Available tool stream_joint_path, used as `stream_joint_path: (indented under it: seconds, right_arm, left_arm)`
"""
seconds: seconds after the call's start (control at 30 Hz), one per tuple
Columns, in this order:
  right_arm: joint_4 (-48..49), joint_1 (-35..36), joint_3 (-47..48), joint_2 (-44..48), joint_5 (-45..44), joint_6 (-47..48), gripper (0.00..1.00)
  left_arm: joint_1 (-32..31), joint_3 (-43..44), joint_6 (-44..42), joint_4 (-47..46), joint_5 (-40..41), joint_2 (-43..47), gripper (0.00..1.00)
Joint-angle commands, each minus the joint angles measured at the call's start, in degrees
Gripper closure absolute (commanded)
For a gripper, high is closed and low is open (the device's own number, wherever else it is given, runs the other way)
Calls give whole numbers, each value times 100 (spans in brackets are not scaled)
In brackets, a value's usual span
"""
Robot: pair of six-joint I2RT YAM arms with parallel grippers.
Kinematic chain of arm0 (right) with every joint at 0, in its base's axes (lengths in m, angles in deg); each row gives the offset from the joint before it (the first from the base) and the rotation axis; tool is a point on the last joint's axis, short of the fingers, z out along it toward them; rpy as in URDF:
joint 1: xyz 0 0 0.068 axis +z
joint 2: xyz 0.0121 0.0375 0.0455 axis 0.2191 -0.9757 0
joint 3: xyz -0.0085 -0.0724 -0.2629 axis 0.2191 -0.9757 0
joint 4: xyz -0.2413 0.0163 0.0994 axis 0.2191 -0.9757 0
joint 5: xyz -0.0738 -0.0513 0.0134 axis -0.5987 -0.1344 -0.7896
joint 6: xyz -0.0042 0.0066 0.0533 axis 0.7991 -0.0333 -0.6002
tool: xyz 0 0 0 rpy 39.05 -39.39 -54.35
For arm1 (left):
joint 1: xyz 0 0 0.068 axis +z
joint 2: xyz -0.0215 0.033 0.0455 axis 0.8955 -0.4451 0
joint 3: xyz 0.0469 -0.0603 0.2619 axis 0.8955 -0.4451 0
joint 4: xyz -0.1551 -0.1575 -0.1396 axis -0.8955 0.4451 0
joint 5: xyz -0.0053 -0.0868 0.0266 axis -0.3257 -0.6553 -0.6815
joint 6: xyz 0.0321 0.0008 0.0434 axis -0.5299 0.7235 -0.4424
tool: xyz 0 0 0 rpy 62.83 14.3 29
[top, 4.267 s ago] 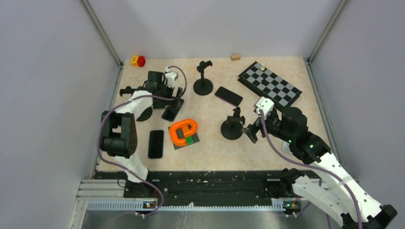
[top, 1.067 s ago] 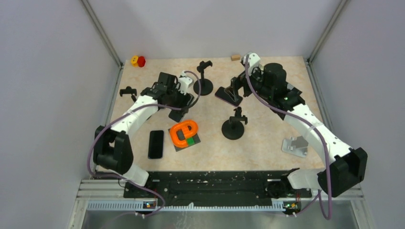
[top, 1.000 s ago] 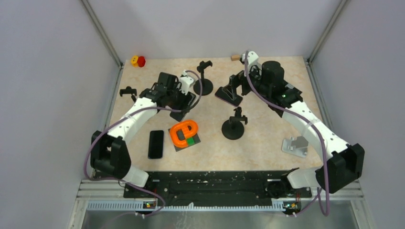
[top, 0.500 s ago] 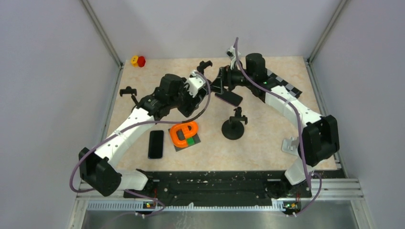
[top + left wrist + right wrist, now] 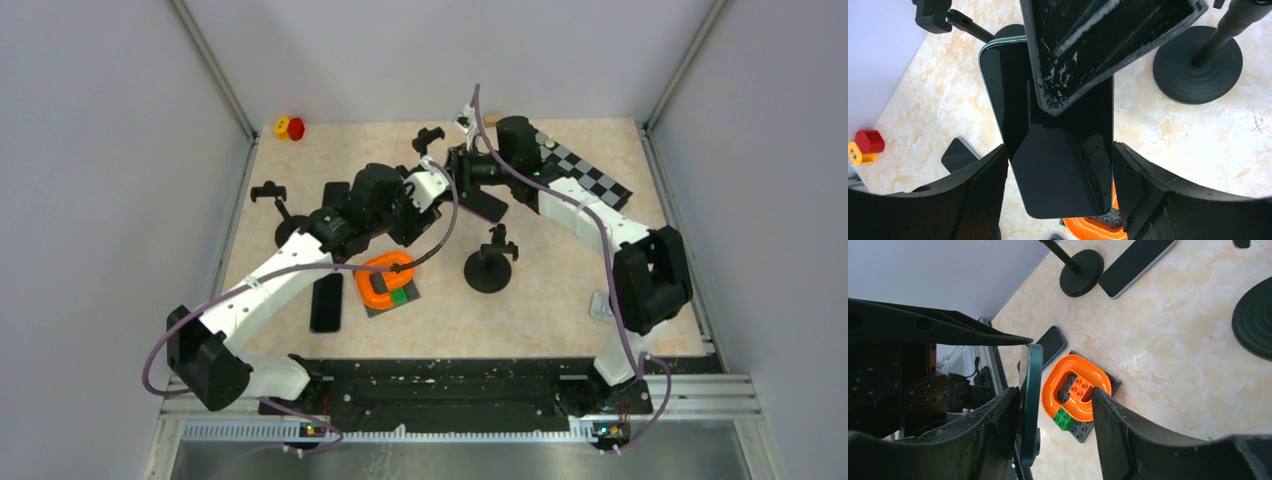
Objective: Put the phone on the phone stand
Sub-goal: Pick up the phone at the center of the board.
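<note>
A dark phone point(image 5: 1058, 160) hangs in the air over the middle of the table, with my left gripper point(image 5: 1059, 152) shut across its width, both pads on its long edges. My right gripper point(image 5: 1055, 397) straddles the same phone point(image 5: 1031, 390), seen edge-on. One finger lies against its face and the other stands apart from its back, so the jaws are open. In the top view both grippers meet at the centre back point(image 5: 445, 180). One black phone stand point(image 5: 487, 262) stands just in front of them; the clamp of another stand point(image 5: 428, 136) shows right behind.
A third stand point(image 5: 272, 195) is at the left. More phones lie on the table point(image 5: 325, 300) point(image 5: 487, 206). An orange ring on a brick plate point(image 5: 385, 280) sits under the left arm. A chessboard point(image 5: 585, 172) is back right and a red-yellow toy point(image 5: 290, 127) back left.
Both arms swung in to the centre back. The left carried its phone up and rightward. The right left the front phone stand, came around the held phone, and its jaws narrowed.
</note>
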Motion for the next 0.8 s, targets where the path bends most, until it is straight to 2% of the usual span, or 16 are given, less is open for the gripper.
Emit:
stream_joint_path:
  seconds: [0.0,0.07,0.13,0.23,0.3,0.33,0.37,0.43,0.47,0.5,0.53,0.77]
  right_arm:
    - [268,118,234,-130,295,-148,47]
    - [323,132,227,-162,385,-213,54]
    - [359,133,238,-168,500,-267,67]
    - [299,124,328,-107,480,-231,100]
    - [216,96,356,-18,423,-151,100]
    - [176,71,356,39,393,-98,100]
    - [124,26,359,101,367,-56,100]
    - [76,-59,343,232,338,46,100]
    - [52,-105,321,313,329,106,100]
    - [19,-168,311,387,322,191,100]
    - [-45,-207,304,468,307,291,100]
    - [-637,-263,231,1180,418,1373,100]
  left_arm:
    - [-101,122,-94,-642,487,40,100]
    - [-116,111,-73,-670,560,14,100]
    - [-127,114,-39,-682,598,-1,100]
    - [-129,87,-9,-683,578,2,100]
    - [-137,96,5,-631,502,10,100]
    - [-141,109,41,-578,459,26,96]
    - [-137,118,93,-521,416,52,86]
    - [-131,137,152,-358,248,145,58]
    - [-131,151,160,-280,138,194,40]
    - [-129,172,175,-187,7,251,18]
    - [-129,211,180,-89,-121,295,3]
    - [-96,807,106,789,-1154,564,1]
